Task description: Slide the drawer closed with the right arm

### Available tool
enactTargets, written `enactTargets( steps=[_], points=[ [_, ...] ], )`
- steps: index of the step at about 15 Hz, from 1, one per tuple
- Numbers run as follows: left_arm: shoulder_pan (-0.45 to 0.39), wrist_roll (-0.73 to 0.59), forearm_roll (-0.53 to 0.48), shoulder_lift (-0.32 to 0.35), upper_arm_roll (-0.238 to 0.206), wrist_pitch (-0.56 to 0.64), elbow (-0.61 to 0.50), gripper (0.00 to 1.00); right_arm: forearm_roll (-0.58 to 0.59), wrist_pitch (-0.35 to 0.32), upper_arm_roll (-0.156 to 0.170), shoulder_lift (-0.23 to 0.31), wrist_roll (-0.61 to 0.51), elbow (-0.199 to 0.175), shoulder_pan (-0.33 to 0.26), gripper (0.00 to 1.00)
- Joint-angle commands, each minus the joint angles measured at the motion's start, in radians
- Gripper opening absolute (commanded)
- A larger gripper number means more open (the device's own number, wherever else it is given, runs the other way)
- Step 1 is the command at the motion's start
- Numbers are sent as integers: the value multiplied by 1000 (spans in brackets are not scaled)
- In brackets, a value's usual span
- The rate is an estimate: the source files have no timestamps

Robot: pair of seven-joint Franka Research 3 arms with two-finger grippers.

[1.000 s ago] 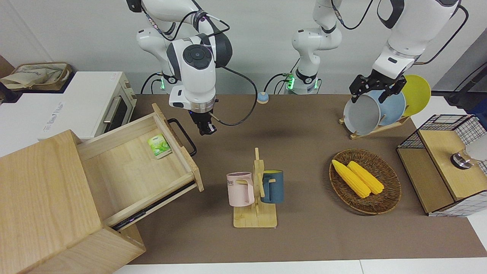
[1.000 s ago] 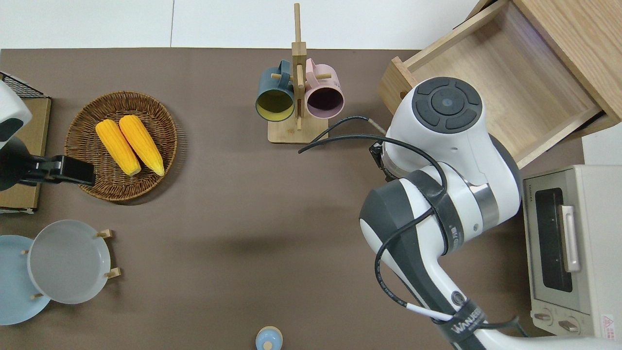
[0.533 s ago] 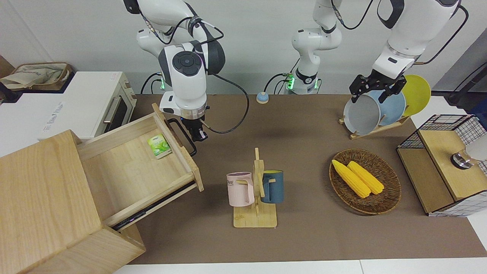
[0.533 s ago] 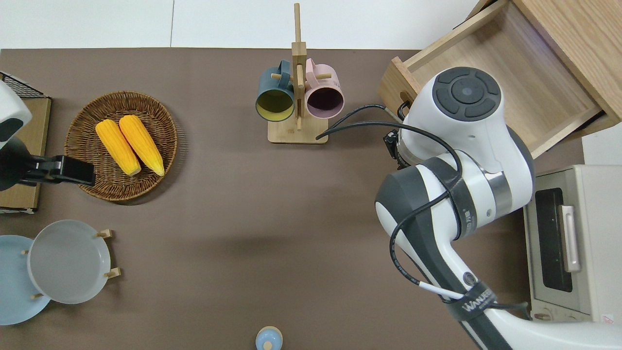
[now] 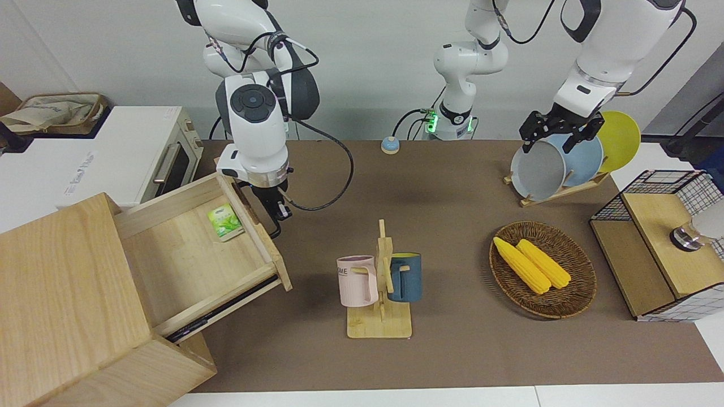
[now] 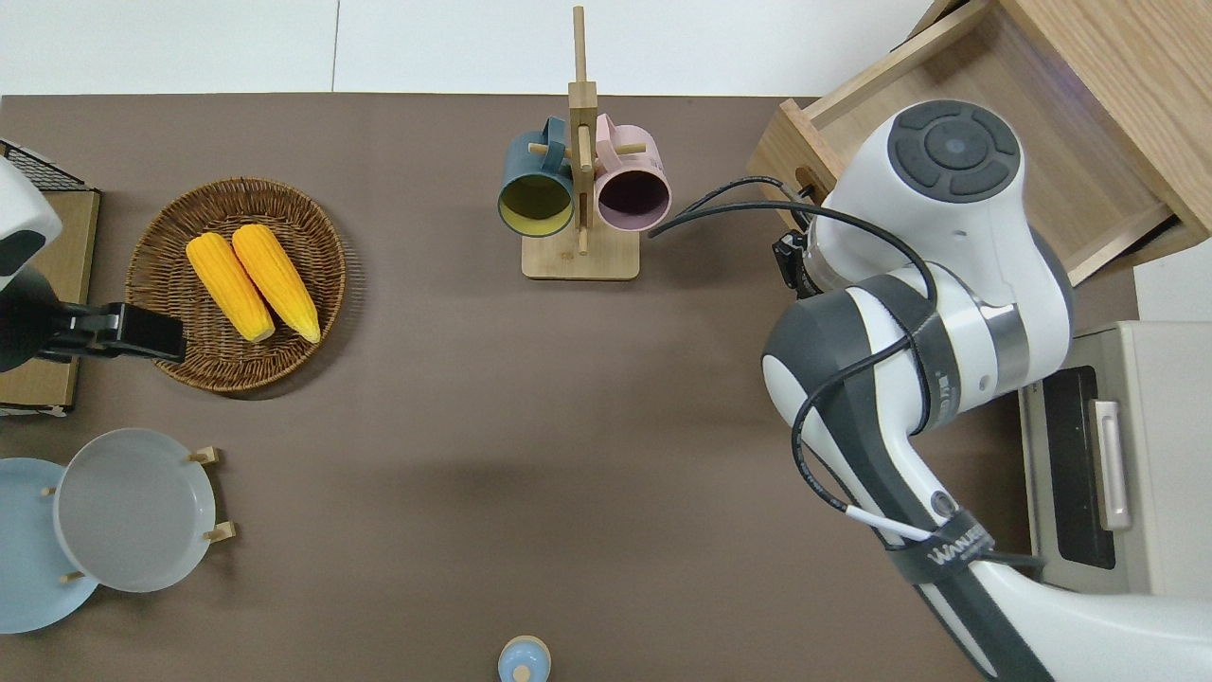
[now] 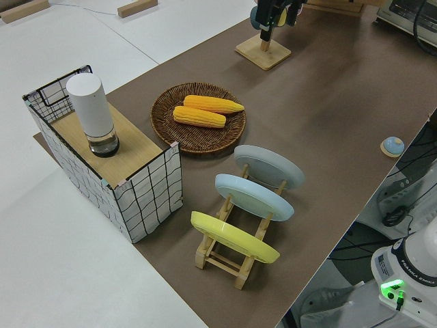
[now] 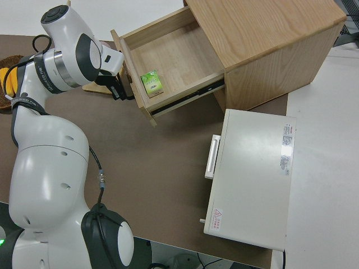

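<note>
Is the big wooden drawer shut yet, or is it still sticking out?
Not shut. The drawer sticks far out of the wooden box, and a green packet lies inside.

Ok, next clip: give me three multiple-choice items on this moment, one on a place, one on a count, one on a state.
1. Where does the green packet lie?
A. In the wicker basket
B. In the drawer
C. On the white oven

2. How many plates stand in the wooden plate rack?
A. Two
B. Three
C. Four

3. What state is the drawer in?
A. Shut flush with the wooden box
B. Partly open
C. Lifted out onto the table

Key:
1 B: the green packet lies on the floor of the drawer, near its front panel.
2 B: the left side view shows a grey, a blue and a yellow plate in the plate rack.
3 B: the drawer sticks out of the wooden box, with the right claw at its handle.
</note>
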State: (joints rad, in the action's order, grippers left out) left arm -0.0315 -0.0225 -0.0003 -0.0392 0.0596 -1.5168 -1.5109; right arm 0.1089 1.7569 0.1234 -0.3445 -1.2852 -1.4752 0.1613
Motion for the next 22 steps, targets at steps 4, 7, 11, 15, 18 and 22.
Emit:
enactTargets(
  steps=[4,7,11,15,18,22],
  points=[
    [-4,-10,17,-11,6,20,26,993,8,12,22,-60,98,87,-86,0],
    [-4,-10,17,-11,6,20,24,993,8,39,25,-70,142,93,-124,0],
    [-4,-10,17,-11,6,20,26,993,6,59,27,-79,208,110,-175,0],
    [-4,-10,17,-11,6,20,24,993,5,76,27,-94,236,139,-219,0],
    [-4,-10,17,-11,6,20,26,993,-12,104,27,-103,253,147,-244,0],
    [-4,-10,17,-11,6,20,24,993,-15,107,42,-125,283,176,-279,0]
  ],
)
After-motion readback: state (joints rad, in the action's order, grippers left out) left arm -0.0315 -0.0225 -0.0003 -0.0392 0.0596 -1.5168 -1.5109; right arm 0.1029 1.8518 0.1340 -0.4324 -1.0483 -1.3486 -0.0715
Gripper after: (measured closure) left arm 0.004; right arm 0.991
